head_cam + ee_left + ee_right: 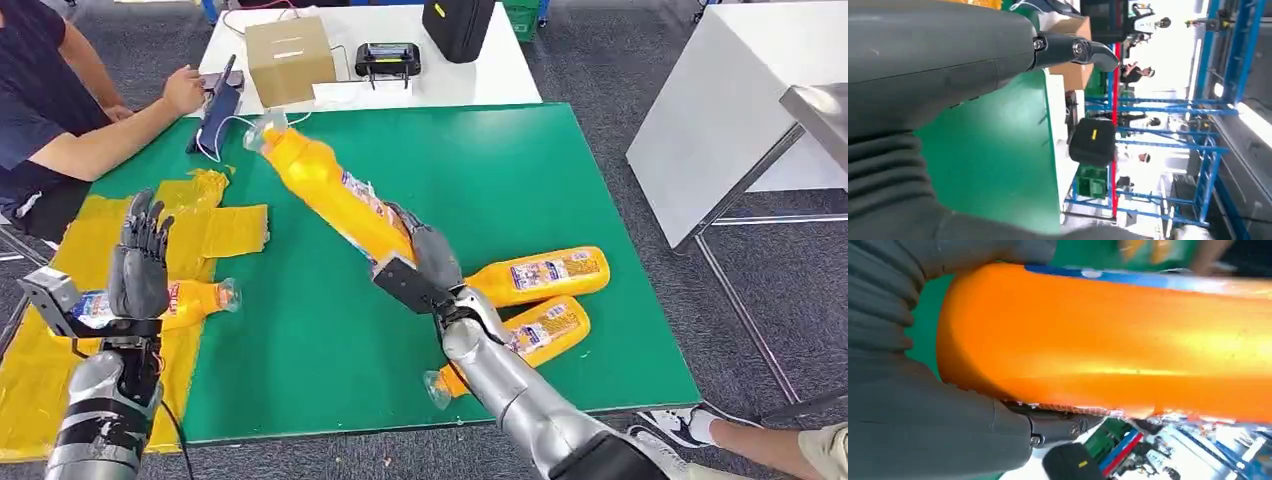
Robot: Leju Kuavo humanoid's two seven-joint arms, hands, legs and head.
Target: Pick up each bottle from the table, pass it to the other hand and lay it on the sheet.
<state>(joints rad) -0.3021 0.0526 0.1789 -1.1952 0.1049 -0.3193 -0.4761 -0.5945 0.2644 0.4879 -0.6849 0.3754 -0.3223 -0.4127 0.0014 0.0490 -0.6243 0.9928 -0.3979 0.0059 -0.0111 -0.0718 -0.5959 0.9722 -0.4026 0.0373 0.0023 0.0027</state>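
Mid-handover: bottle [330, 192] clamped in right hand [425, 262], raised above table [560, 180], neck slanting beyond the fingers. Left hand [138, 265] upright, fingers apart, holding nothing, over yellow sheet [30, 370]. Next, probably: bringing hands together, closing left fingers on bottle.

Four orange bottles: one [330, 195] held up at centre, two [540, 275] [535, 335] lying at four o'clock, one [190, 300] on the yellow sheet [60, 260] at eight o'clock. One cardboard box [290, 58] at eleven.
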